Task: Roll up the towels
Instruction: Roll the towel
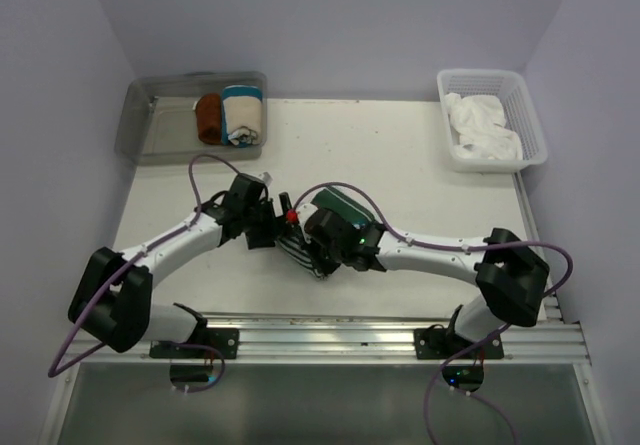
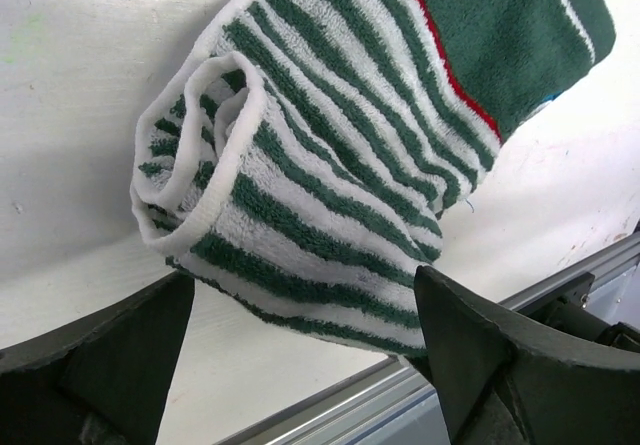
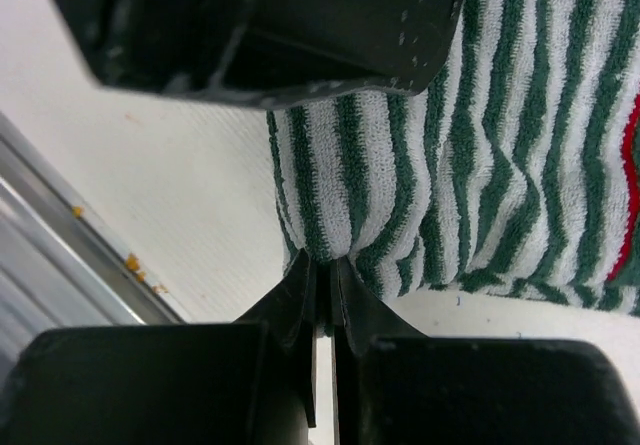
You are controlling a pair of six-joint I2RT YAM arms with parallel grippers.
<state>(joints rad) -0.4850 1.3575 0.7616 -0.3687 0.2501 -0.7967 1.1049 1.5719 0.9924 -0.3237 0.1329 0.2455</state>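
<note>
A green-and-white striped towel (image 1: 300, 252) with a red line and a plain green end lies partly rolled at the middle of the table. In the left wrist view its loose roll (image 2: 300, 185) shows an open spiral end. My left gripper (image 2: 300, 365) is open, one finger (image 2: 100, 365) on each side of the roll's lower edge; it stands left of the towel in the top view (image 1: 270, 227). My right gripper (image 3: 325, 265) is shut, pinching a fold of the towel's edge (image 3: 380, 185); it is at the towel's right side (image 1: 320, 253).
A clear bin (image 1: 150, 130) at the back left holds a brown roll (image 1: 208, 117) and a white-and-teal roll (image 1: 243, 113). A white basket (image 1: 525, 115) at the back right holds white towels (image 1: 482, 127). An aluminium rail (image 1: 330, 330) runs along the near edge.
</note>
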